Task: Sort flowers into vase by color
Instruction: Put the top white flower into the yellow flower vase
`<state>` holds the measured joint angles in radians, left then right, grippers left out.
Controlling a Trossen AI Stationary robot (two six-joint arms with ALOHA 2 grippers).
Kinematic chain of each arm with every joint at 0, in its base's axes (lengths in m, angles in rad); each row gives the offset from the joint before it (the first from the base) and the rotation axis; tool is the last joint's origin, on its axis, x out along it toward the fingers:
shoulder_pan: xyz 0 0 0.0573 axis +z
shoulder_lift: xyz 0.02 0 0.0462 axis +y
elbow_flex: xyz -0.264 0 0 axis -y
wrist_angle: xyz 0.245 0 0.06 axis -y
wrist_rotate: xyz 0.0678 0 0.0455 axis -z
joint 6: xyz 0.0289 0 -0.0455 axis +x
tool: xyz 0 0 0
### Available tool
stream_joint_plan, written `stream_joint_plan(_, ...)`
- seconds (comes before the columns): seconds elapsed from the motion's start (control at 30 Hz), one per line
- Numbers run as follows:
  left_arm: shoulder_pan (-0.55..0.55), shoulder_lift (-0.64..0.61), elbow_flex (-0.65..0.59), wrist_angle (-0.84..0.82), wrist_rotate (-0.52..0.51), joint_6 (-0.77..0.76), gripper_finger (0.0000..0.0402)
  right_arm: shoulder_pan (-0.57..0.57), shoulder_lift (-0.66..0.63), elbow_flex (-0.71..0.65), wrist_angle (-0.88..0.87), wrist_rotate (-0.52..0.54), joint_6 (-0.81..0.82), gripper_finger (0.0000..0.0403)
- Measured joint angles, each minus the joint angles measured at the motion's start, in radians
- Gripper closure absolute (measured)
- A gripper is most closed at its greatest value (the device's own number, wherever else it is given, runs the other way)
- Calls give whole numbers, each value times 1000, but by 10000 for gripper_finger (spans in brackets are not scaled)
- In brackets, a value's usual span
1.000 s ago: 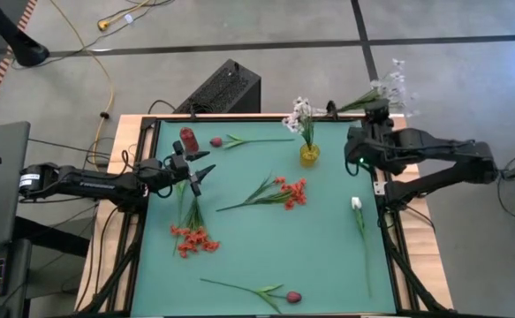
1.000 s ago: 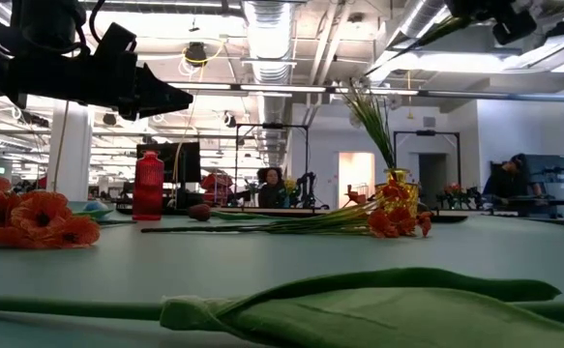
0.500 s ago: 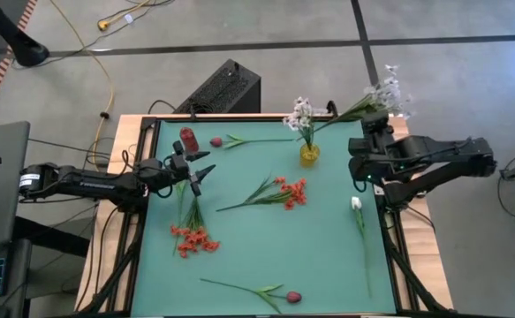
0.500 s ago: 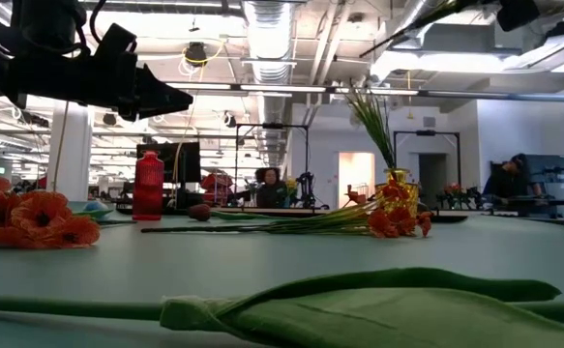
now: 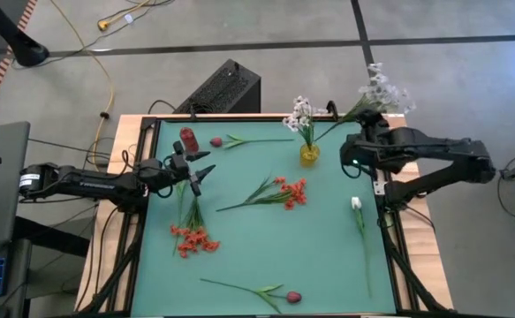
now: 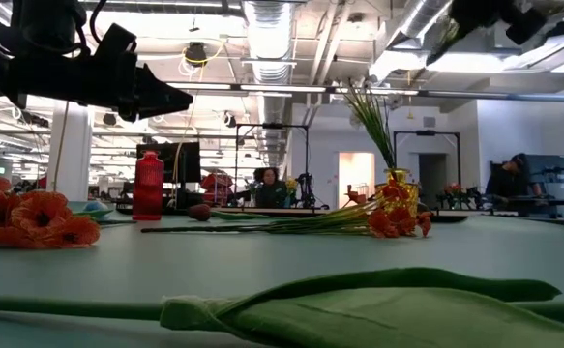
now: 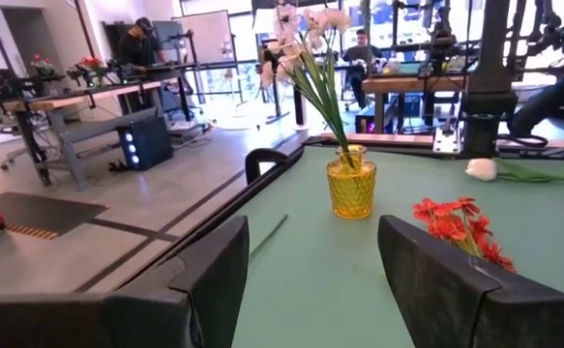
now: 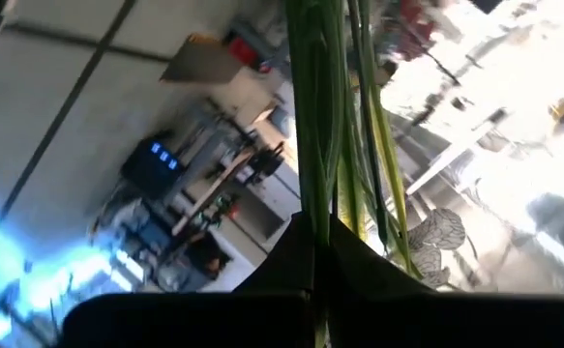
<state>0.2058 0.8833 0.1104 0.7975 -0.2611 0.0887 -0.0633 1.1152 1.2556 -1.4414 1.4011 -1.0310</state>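
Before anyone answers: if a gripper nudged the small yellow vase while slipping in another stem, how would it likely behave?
The yellow vase looks small and narrow-based, with tall white flowers rising well above it, so it is probably top-heavy and apt to tip. It stands on the smooth green table, so a low push might slide it instead. It looks like glass, so likely fragile.

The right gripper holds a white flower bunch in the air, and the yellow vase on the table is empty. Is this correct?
Not quite. The right gripper does hold a white flower bunch aloft, but the yellow vase is not empty: white flowers already stand in it, as the left wrist view shows.
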Motion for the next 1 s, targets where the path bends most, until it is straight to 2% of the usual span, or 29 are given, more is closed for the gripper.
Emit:
stream_joint_plan(0.2, 0, 0, 0, 18, 0, -3, 182, -61, 96, 0, -2, -15, -49, 375)
stream_joint_plan(0.53, 0, 0, 0, 23, -6, -4, 182, -25, 226, 0, -24, -7, -51, 375)
stream_joint_plan(1.0, 0, 0, 0, 22, -7, -3, 182, -51, 247, 0, -23, 12, -42, 375)
